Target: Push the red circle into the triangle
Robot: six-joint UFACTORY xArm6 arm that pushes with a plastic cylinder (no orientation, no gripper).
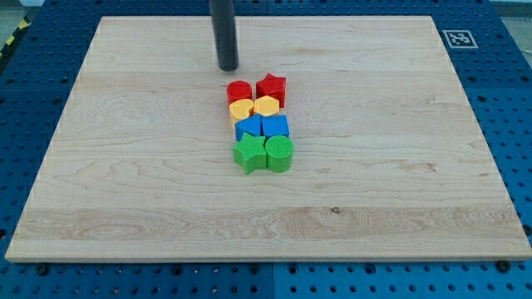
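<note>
Several blocks stand packed in two columns at the board's middle. The red circle (pixel 239 91) is at the top left, a small gap from the red star (pixel 272 87) on its right. Below them sit a yellow block (pixel 241 109) and a yellow heart-like block (pixel 266 106). Then come a blue block (pixel 248 128), possibly the triangle, and a blue cube (pixel 275 126). At the bottom are a green star (pixel 248 154) and a green circle (pixel 279 153). My tip (pixel 228 68) rests on the board just above and slightly left of the red circle, apart from it.
The wooden board (pixel 125 166) lies on a blue perforated table (pixel 33 58). A black-and-white marker tag (pixel 458 37) sits off the board's top right corner.
</note>
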